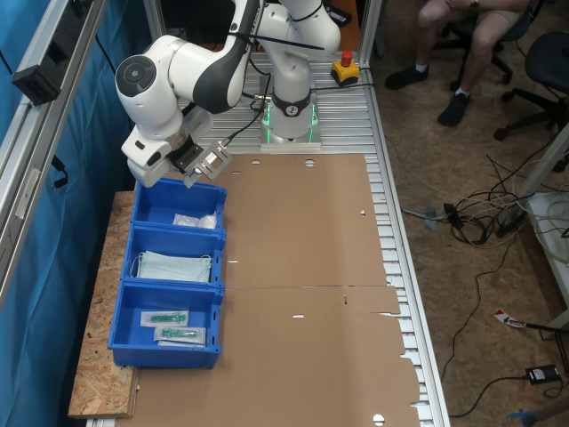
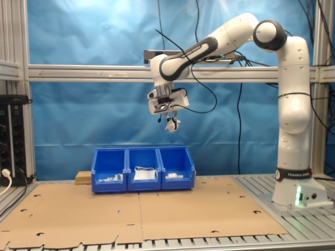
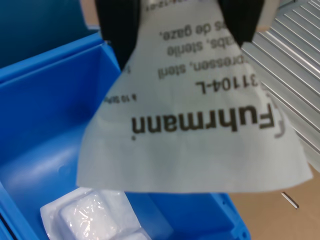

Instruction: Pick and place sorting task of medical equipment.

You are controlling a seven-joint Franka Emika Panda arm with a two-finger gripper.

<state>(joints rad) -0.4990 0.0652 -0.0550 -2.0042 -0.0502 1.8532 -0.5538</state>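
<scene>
From the first exterior view's near end, the row of three joined blue bins on the table [image 1: 302, 258] starts with the bin of clear syringe packets [image 1: 172, 326], then the middle one with pale blue face masks [image 1: 174, 266], then the far bin [image 1: 178, 203], where one white wrapped item [image 1: 196, 220] already lies. Above that far bin hangs the hand [image 1: 203, 166], well clear of the rim, its fingers [image 3: 119, 30] pinching the top edge of the white packet [image 3: 200, 125], which dangles flat and open below them in the wrist view, over the bin's corner. It looks very light: a thin, papery sealed sleeve that hangs limp from one edge and would flex or flutter rather than resist. I'd judge an edge pinch like this one the right hold, since the flat face offers nothing to close on; the smooth wrapper could slip if the grip were loose. Nothing about it seems fragile, so a short drop should do no harm.
</scene>
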